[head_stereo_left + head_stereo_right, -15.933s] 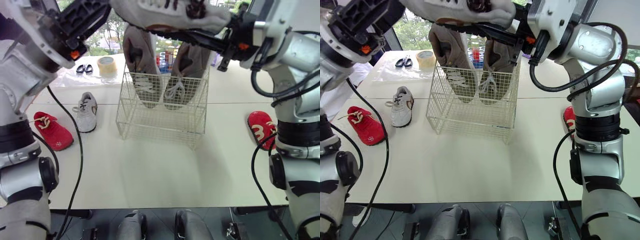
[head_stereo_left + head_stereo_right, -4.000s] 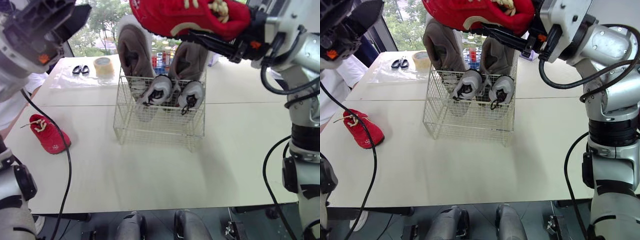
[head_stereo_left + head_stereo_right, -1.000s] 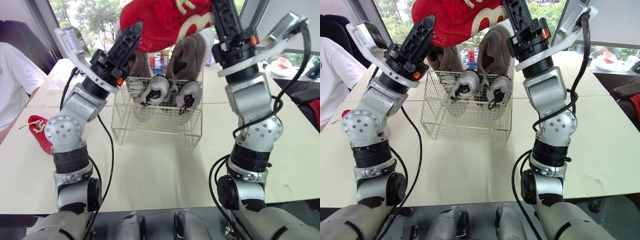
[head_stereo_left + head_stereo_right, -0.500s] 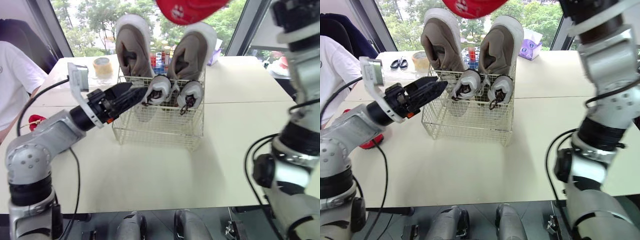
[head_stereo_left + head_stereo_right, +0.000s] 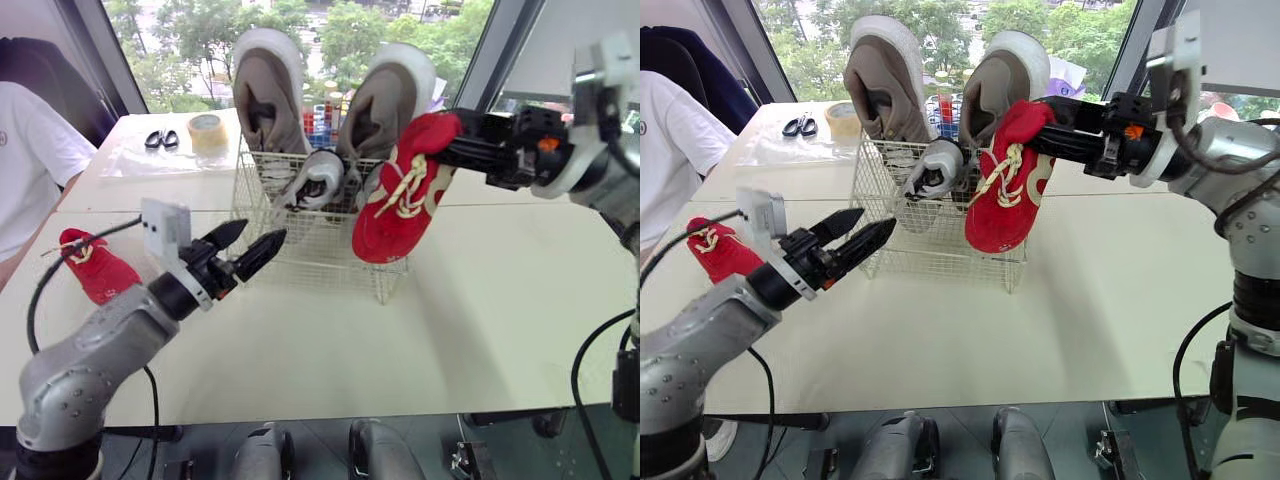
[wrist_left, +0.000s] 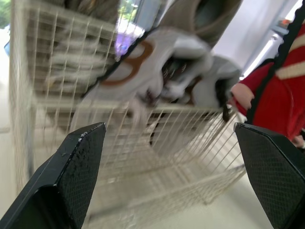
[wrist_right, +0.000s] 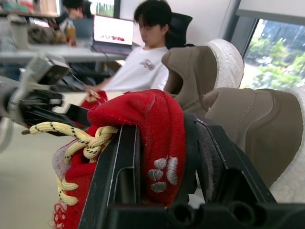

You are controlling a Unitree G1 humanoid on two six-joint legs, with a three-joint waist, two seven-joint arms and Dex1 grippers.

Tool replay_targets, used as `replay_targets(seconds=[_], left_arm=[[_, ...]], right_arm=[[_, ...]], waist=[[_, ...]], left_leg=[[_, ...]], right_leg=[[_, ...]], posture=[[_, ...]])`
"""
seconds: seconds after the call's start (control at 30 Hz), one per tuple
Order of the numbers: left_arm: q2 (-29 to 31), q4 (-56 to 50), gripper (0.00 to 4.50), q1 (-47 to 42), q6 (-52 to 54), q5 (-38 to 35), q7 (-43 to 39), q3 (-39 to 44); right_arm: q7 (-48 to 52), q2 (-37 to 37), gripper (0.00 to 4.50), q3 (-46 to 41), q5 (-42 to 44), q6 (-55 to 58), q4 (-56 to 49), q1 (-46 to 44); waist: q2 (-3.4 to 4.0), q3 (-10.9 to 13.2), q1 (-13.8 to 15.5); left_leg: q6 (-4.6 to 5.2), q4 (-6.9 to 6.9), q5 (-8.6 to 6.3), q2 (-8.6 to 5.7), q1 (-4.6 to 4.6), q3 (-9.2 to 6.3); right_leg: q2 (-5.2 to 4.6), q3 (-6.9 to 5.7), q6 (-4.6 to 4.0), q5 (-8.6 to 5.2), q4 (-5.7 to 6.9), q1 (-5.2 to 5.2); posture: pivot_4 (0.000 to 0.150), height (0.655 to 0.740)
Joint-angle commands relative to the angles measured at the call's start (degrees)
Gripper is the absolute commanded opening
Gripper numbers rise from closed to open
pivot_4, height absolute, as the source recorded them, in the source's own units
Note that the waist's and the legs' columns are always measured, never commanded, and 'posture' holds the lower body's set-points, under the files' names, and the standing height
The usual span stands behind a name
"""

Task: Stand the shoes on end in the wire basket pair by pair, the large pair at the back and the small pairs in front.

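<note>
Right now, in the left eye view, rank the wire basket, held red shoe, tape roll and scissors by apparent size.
1. wire basket
2. held red shoe, nearer the camera
3. tape roll
4. scissors, barely smaller

Between left fingers: left gripper jaws wide apart, gap empty.
Ahead of left fingertips: front mesh of wire basket, near, not touching. A grey shoe leans over the rim behind it.
Between right fingers: right gripper clamped on heel of held red shoe. No room there.
Below right fingertips: held red shoe hangs toe down across basket's front right part, in front of second grey shoe.
Beyond right fingertips: taupe shoes, two on end, fill basket's back row.
Between both sets of fingers, lower: bare table before basket, open.
Behind left fingers: loose red shoe; a person's white sleeve.
</note>
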Motion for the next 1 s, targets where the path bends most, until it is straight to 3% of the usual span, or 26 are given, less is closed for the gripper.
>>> replay_targets(seconds=[0.03, 0.4, 0.5, 0.63, 0.8, 1.0], left_arm=[[0.6, -2.4, 4.4, -1.0, -2.1, -1.0, -0.7, 1.4], [3.0, 0.1, 4.4, -3.1, -1.9, -3.1, -0.2, 2.9], [3.7, 1.1, 4.5, -3.6, -1.9, -3.6, -0.5, 3.3], [4.7, 2.2, 4.5, -3.8, -2.0, -4.7, -1.0, 4.4], [6.6, 3.5, 4.5, -3.4, -2.1, -6.3, -1.9, 7.4], [11.8, 7.2, 4.5, -5.6, -1.2, -10.9, 0.2, 13.5]], right_arm=[[2.3, 0.7, 1.27, 0.4, -4.9, -4.8, -0.3, -0.3], [4.3, 4.3, 1.27, 3.2, -12.4, -9.0, -1.0, 5.9], [4.6, 4.5, 2.48, 3.3, -13.9, -9.3, -0.8, 7.2], [4.8, 4.2, 4.43, 1.7, -12.3, -6.6, -1.5, 6.5], [4.1, 3.0, 4.48, -2.2, -7.5, -0.4, -2.4, 2.5], [2.4, 2.7, 4.48, -8.9, 7.8, 12.5, -2.0, -5.4]], waist=[[0.01, 0.0, 0.3], [0.01, 0.0, 0.8], [0.01, 0.0, 0.8], [0.01, 0.0, 0.8], [0.02, 0.0, 0.8], [0.01, 0.0, 0.8]], left_leg=[[0.0, 0.01, 0.0, 0.0, -0.02, 0.0], [0.0, 0.0, 0.0, 0.01, -0.05, -0.04], [0.0, 0.0, 0.0, 0.01, -0.05, -0.04], [0.0, 0.01, 0.01, 0.01, -0.05, -0.03], [0.0, 0.01, 0.01, 0.02, -0.04, -0.04], [0.0, 0.0, 0.0, 0.05, -0.05, -0.07]], right_leg=[[-0.01, 0.0, -0.01, 0.0, 0.0, -0.03], [0.0, -0.05, -0.02, 0.0, 0.01, -0.04], [0.01, -0.06, -0.01, 0.0, 0.01, -0.04], [0.02, -0.07, -0.01, 0.01, 0.02, -0.04], [0.03, -0.08, -0.01, 0.01, 0.03, -0.05], [0.01, -0.1, -0.02, 0.0, 0.04, -0.07]], posture=[[0.15, 0.74], [0.15, 0.74], [0.15, 0.74], [0.15, 0.74], [0.15, 0.74], [0.15, 0.74]])
